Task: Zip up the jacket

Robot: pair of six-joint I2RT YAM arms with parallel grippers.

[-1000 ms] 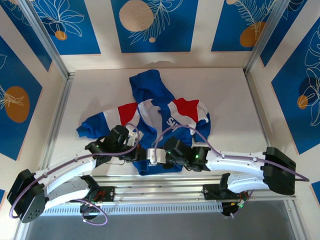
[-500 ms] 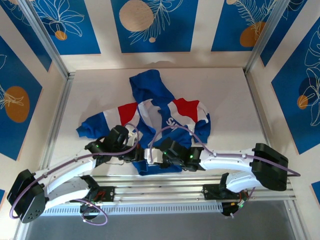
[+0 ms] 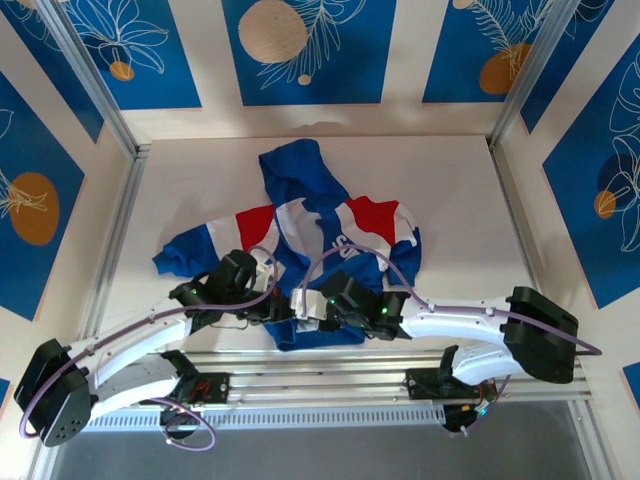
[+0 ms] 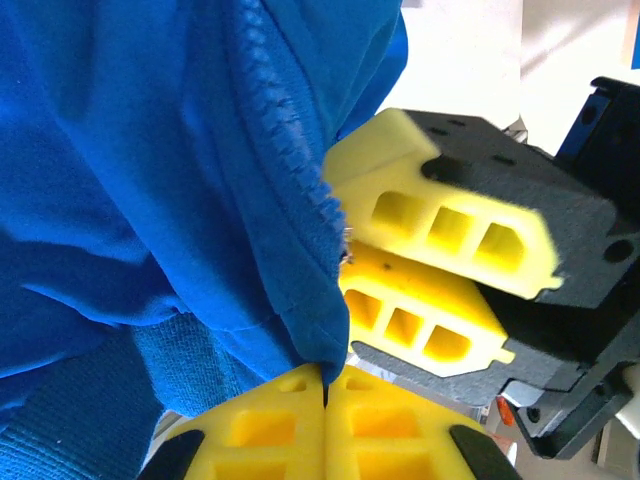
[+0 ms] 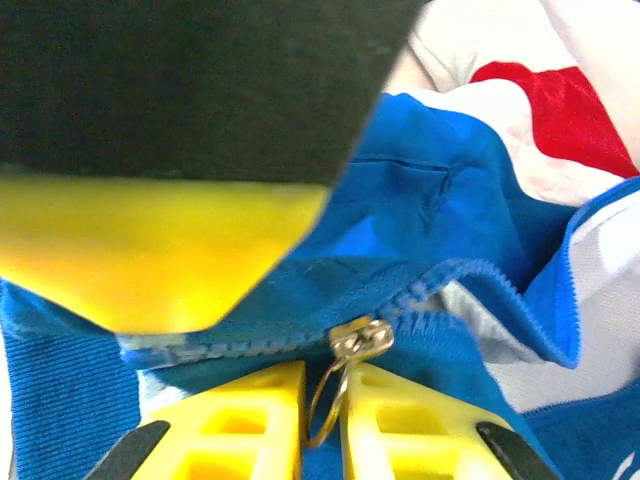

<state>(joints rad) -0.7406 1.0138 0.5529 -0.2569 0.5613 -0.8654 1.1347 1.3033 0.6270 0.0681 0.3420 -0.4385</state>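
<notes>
Left end effector (image 4: 325, 388) clamps jacket (image 4: 150, 150), chest lettering (image 3: 341, 243) unreadable

White arms (image 3: 140, 338), blk joints (image 3: 545, 345), purple cables (image 3: 352, 251), yellow finger pads (image 4: 440, 225)

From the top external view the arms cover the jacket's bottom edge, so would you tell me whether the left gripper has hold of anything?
Observer: Yes. In the left wrist view, the left gripper is shut on the bottom corner of the jacket, right at the end of the zipper teeth.
Operator: Thank you. And where is the pull relative to the right gripper?
Observer: The pull ring hangs from the zipper slider into the narrow gap between the fingers of the right gripper. I cannot tell whether it is actually pinched.
</notes>
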